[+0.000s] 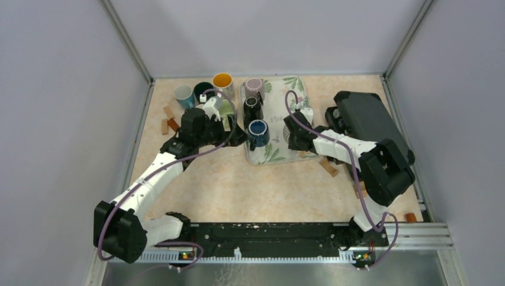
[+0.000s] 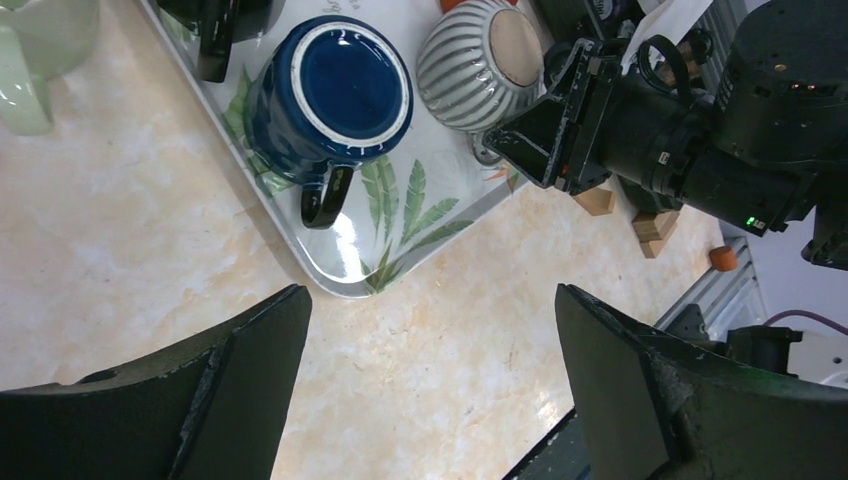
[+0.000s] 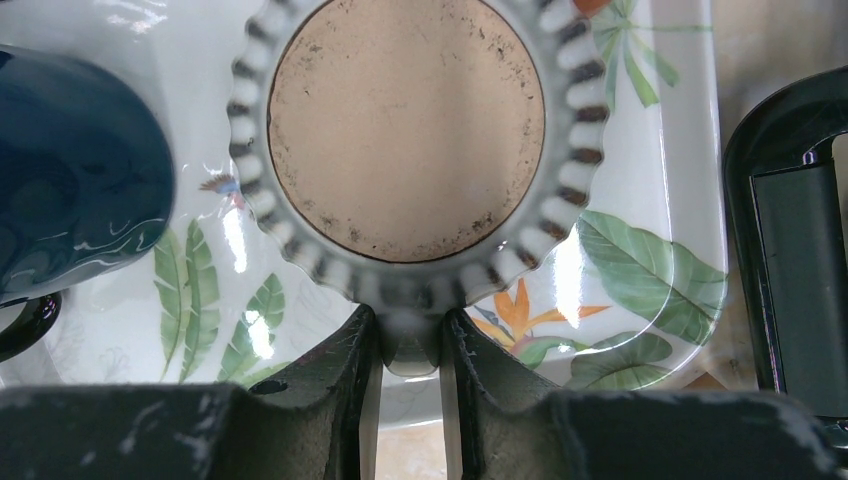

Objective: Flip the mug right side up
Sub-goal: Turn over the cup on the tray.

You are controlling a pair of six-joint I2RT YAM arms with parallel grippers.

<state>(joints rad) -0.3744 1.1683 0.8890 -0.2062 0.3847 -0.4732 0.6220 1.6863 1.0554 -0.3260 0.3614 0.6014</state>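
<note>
Right pincer grasps the handle of the inverted grey ribbed ceramic mug; uprighting not begun; left pincer released.

Even, diffuse overhead light; shadows on the desk soft and short. White glare streaks on the glossy tray and blue mug. Striped mug base crisp. Left end effector fingers dark, slightly soft up close. Top view sharp.

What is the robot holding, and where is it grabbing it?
The right claw pinches the upside-down striped mug by its handle. The left claw holds nothing.
</note>
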